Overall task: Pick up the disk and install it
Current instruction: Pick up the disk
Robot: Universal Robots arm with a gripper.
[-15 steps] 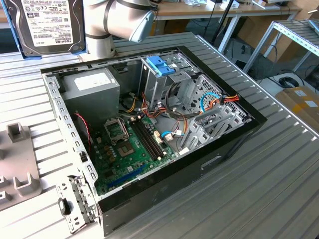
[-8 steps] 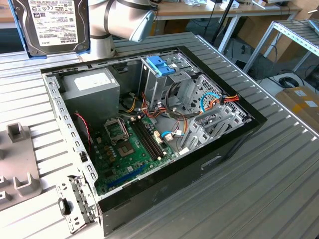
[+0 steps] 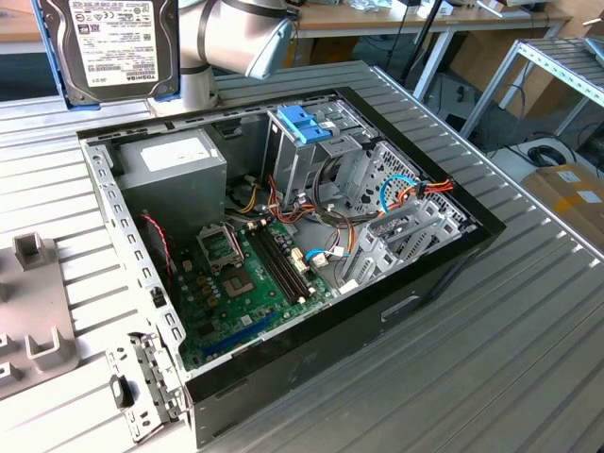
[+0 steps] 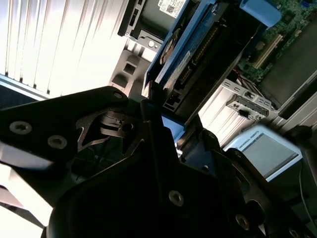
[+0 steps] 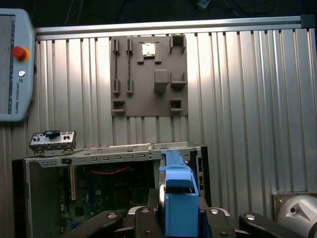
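The gripper (image 4: 171, 118) is closed narrow on the disk (image 4: 195, 47), its black jaws set against either side of the drive, which both wrist views show edge-on with the light-blue carrier frame running along it. In the exterior view the disk hangs clear of the table (image 3: 491, 359) at the top of the exterior view's left, upright, its white barcode label facing the camera and a strip of blue frame down one edge. Just beside it, toward the exterior view's right, sits a silver joint of the arm (image 3: 236, 38). Below them the open computer case (image 3: 467, 231) lies on its side on the ribbed metal table. Inside it, a grey power supply (image 3: 175, 170) fills the upper left corner, a blue latch piece (image 3: 302, 123) tops the metal drive cage (image 3: 377, 179) near the middle, and the green motherboard (image 3: 241, 283) covers the floor below, with coloured cables between them. A grey fixture plate (image 3: 38, 311) rests on the table at the exterior view's left, apart from the case. The first wrist view also takes in a teach pendant (image 5: 12, 64) with a red button.
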